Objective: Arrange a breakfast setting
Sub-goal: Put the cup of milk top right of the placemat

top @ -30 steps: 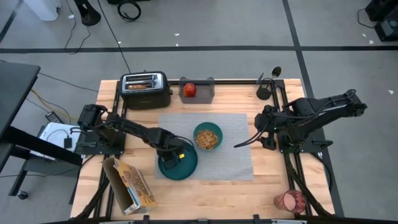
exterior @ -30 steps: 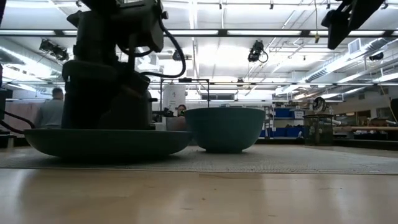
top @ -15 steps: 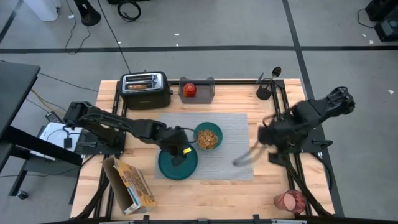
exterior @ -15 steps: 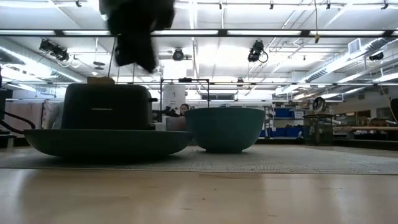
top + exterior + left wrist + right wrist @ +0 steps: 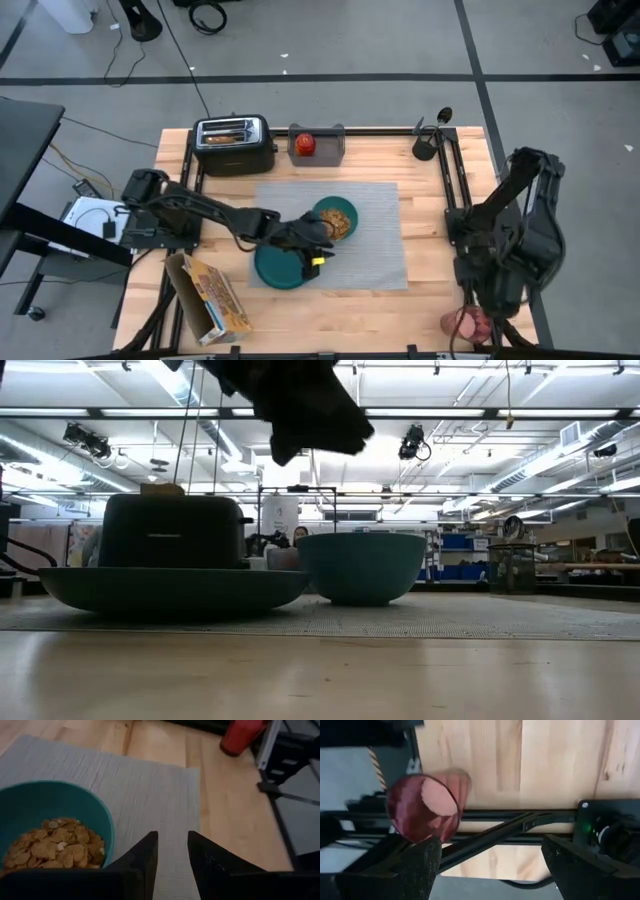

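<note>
The left tool [image 5: 322,238], nearly closed and empty, is held over the counter's middle, between the teal round plate [image 5: 284,266] and the smaller teal bowl [image 5: 333,219] of cereal, both set on the grey ribbed rectangular placemat [image 5: 371,232]. The right tool [image 5: 487,865], spread wide and empty, is poised above the translucent red cup [image 5: 466,324] at the near right corner. The cup is judged still to be placed; the small red fruit [image 5: 305,143] lies by the far edge.

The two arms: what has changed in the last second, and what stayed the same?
The left gripper lifted off the teal plate and moved toward the bowl, fingers slightly apart and empty. The right gripper swung from the placemat to the red cup, open. Plate, bowl, toaster and fruit stayed put.
</note>
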